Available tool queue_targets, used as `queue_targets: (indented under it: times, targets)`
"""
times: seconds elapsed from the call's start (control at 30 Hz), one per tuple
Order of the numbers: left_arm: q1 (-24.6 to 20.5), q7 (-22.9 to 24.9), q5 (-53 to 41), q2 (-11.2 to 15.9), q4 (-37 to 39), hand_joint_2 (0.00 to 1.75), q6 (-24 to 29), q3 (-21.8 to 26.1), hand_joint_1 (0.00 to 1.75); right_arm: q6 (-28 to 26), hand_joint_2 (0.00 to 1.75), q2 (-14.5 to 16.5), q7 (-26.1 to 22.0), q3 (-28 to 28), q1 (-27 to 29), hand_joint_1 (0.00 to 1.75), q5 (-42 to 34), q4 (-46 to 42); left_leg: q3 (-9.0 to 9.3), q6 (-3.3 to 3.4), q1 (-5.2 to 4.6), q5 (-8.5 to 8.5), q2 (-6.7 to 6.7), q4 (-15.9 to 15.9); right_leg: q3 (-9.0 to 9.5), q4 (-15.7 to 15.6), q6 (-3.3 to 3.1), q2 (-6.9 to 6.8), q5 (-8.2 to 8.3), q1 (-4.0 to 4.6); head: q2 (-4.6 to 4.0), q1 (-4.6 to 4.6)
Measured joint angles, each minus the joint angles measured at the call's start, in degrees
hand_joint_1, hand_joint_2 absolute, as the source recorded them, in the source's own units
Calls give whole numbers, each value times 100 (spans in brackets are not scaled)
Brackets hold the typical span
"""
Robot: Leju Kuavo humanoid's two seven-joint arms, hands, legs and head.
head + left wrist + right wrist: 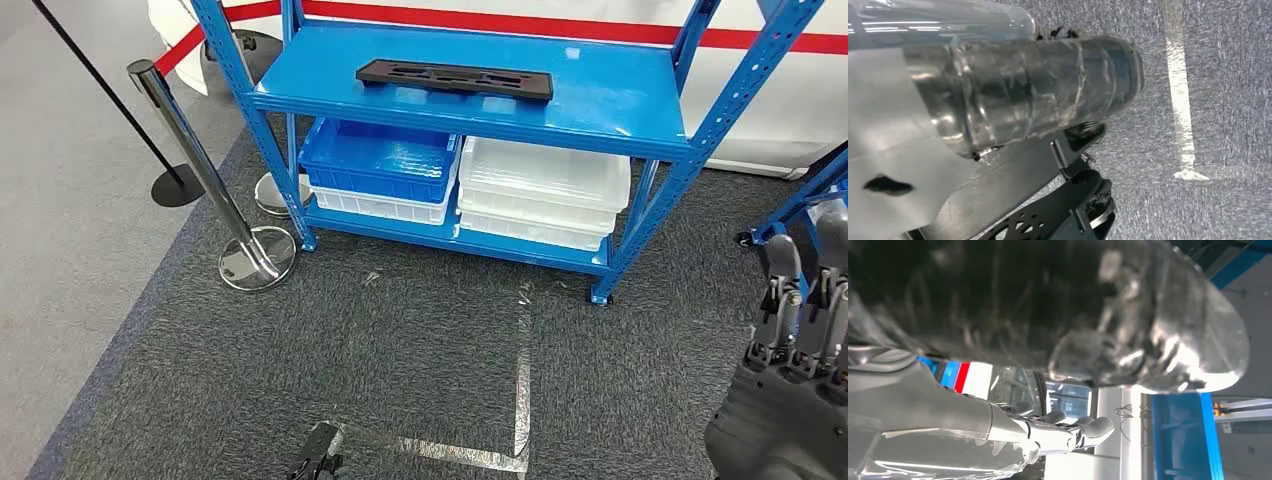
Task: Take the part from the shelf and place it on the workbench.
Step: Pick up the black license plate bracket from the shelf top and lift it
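Flat black slotted part (455,79) lies lengthwise along blue metal shelf's (620,100) top deck — untouched; right hand (800,340) empty, fingers extended; left hand's state cannot be told.

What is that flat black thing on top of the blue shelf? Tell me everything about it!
The black part is a long, flat slab, matte and dark like foam or plastic, with several shaped cut-outs along its length. It lies flat on the top board of the blue shelf, slightly angled. Nothing else touches it; no hand is near it.
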Motion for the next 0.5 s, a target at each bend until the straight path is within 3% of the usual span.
queue_targets:
  times: [0.07, 0.13, 0.2, 0.33, 0.37, 0.43, 0.47, 0.5]
  targets:
    - [0, -1, -5, 0, 0, 0, 1, -1, 0, 4, 0, 0, -1, 0, -1, 0, -2, 0, 176, 12, 5, 292, 9, -435, 61, -1, 10, -7, -42, -4, 0, 0]
    - [-4, -1, -19, 0, 1, 0, 3, -3, 0, 19, 0, 0, -3, 0, -5, 0, -3, 0, 490, 39, -10, 647, 31, -1151, 127, -3, 52, -16, -122, 1, 0, 5]
    - [-16, -2, -36, 0, 2, 0, 5, -7, 0, 42, 0, 0, -8, 0, -8, 0, -3, 0, 663, 72, -42, 641, 41, -1496, 130, -20, 111, -20, -171, 14, 0, 11]
    - [-13, -2, -44, 4, 2, 0, 14, -12, 0, 63, 0, -1, -12, 2, -22, 0, -3, -2, 835, 181, -33, 562, 13, -1707, 174, 26, 219, -42, -287, 15, 0, 14]
    - [-15, -3, -44, 4, 2, 0, 16, -12, 0, 63, 0, -3, -13, 2, -25, 0, -3, -2, 896, 213, -23, 554, 11, -1756, 81, 244, 229, -42, -396, 20, 0, 19]
    - [-19, -3, -45, 3, 2, 0, 15, -12, 0, 63, 0, -4, -15, 2, -24, 0, -3, -2, 968, 268, -37, 504, 12, -1779, -352, 969, 231, -39, -648, 41, 0, 19]
    - [-18, -2, -45, 3, 2, 0, 15, -13, 0, 64, 0, -4, -15, 2, -19, 0, -3, -2, 998, 284, -44, 471, 11, -1778, -595, 1303, 233, -39, -707, 49, 0, 19]
    - [-13, -2, -45, 2, 2, 0, 14, -13, 0, 64, 0, -4, -15, 2, -15, 0, -3, -1, 1039, 292, -51, 433, 9, -1775, -770, 1477, 234, -39, -658, 52, 0, 17]
